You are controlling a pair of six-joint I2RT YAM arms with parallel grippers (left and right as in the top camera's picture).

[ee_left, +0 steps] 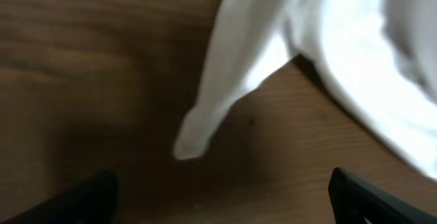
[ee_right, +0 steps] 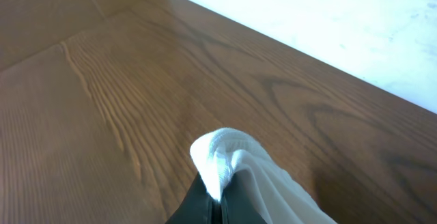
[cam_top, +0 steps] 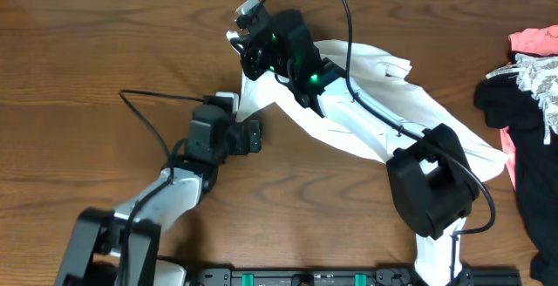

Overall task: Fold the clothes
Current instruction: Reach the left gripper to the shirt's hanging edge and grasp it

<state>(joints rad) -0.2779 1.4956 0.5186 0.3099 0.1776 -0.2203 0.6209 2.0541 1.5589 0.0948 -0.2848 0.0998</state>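
- My right claw [cam_top: 248,30] is clenched on a bunched edge of the shirt [cam_top: 440,107] at the far side of the bench [cam_top: 78,51]. The rest of the cloth lies rumpled beneath my right arm [cam_top: 432,186].
- My left claw [cam_top: 255,136] is released and empty, near a drooping corner [ee_left: 201,125].
- I'd pinch that corner low, then draw both claws apart to spread the cloth flat before folding.
- My arm hides much of the shirt, and the left wrist view is blurred. I cannot tell which edge I hold.

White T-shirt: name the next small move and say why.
Probably ease the open left gripper forward onto the loose corner and close; the right gripper pinches a bunched edge, so a second grip could spread the white T-shirt flat.
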